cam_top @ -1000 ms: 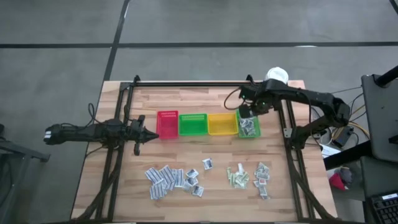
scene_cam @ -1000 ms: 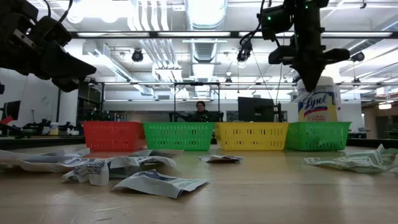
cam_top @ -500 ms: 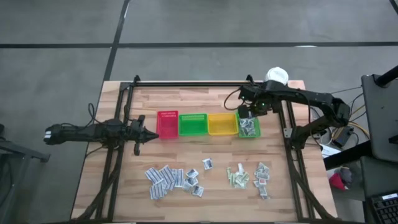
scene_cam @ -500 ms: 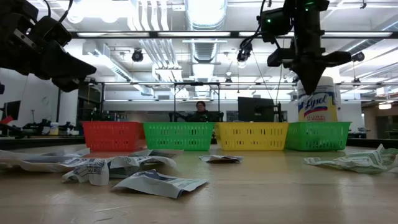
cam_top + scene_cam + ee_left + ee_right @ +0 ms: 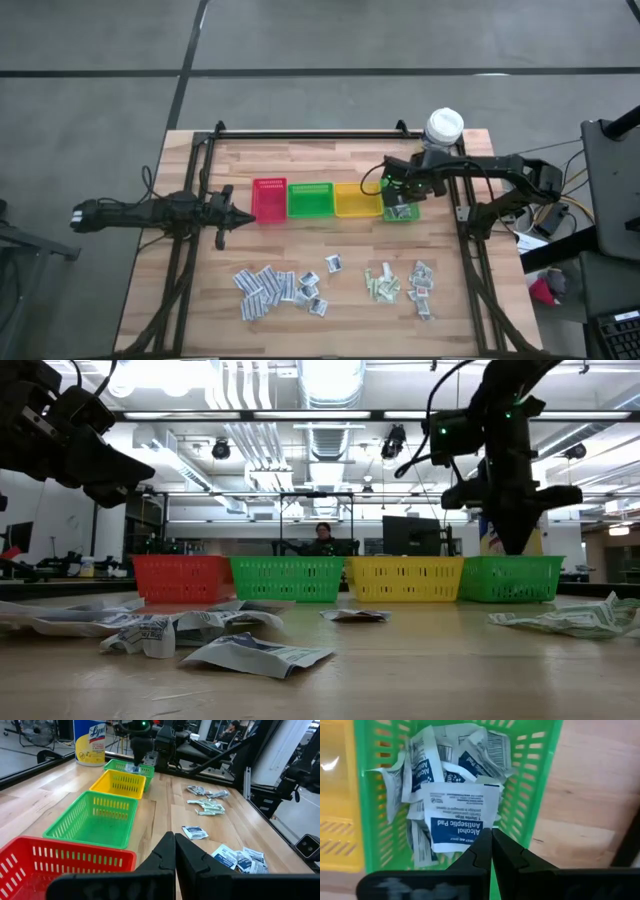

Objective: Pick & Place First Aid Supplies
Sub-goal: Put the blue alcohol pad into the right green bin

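Four small bins are standing in a row across the middle of the tabletop (image 5: 330, 160): red bin (image 5: 269, 199), green bin (image 5: 310, 199), yellow bin (image 5: 357, 198), and a second green bin (image 5: 401, 208) at the end nearest the yellow wipes tub (image 5: 443, 128).

The right pincer (image 5: 398, 190) is hanging directly over that second green bin, its fingers pressed fully together and holding nothing. In the right wrist view the closed tips are pointing down at the alcohol pad sachets (image 5: 455, 815) piled inside this bin, the topmost one reading "Alcohol Antiseptic Pad".

The remaining first aid supplies are lying loose on the tabletop on the near side of the bin row: a white-blue cluster (image 5: 275, 288) below the red and green bins, a single sachet (image 5: 334, 263) below the yellow bin, pale green ones (image 5: 381, 284) and white-red ones (image 5: 422, 283) below the second green bin.

The left pincer (image 5: 241, 217) is waiting just beside the red bin, its fingers closed and empty.
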Tool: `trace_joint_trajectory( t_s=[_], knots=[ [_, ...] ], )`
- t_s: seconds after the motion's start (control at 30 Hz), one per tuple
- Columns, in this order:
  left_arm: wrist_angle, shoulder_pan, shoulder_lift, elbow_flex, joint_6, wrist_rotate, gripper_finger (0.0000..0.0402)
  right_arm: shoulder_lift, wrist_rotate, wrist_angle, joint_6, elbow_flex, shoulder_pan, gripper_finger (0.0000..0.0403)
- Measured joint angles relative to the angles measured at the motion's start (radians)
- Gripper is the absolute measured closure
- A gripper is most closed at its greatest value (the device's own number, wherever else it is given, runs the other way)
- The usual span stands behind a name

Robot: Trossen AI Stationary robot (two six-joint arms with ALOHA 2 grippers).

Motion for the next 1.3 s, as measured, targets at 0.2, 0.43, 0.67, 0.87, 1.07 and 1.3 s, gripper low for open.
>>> trace_joint_trajectory(
  t_s=[0.2,0.43,0.67,0.87,1.07,1.3],
  knots=[
    [0.0,0.0,0.0,0.0,0.0,0.0,0.0401,0.0,-0.003,0.077,0.001,-0.028,0.0,0.0394],
    [0.0,0.0,0.0,0.0,0.0,0.0,0.0401,0.0,-0.002,0.089,0.001,-0.035,0.0,0.0394],
    [0.0,0.0,0.0,0.0,0.0,0.0,0.0401,0.0,0.008,0.092,-0.003,-0.036,0.0,0.0394],
    [0.0,0.0,0.0,0.0,0.0,0.0,0.0401,0.0,0.008,0.094,-0.014,-0.036,0.0,0.0394],
    [0.0,0.0,0.0,0.0,0.0,0.0,0.0401,0.0,0.011,0.095,-0.032,-0.036,0.0,0.0394],
    [0.0,0.0,0.0,0.0,0.0,0.0,0.0401,0.0,0.013,0.095,-0.052,-0.036,0.0,0.0394]
  ],
)
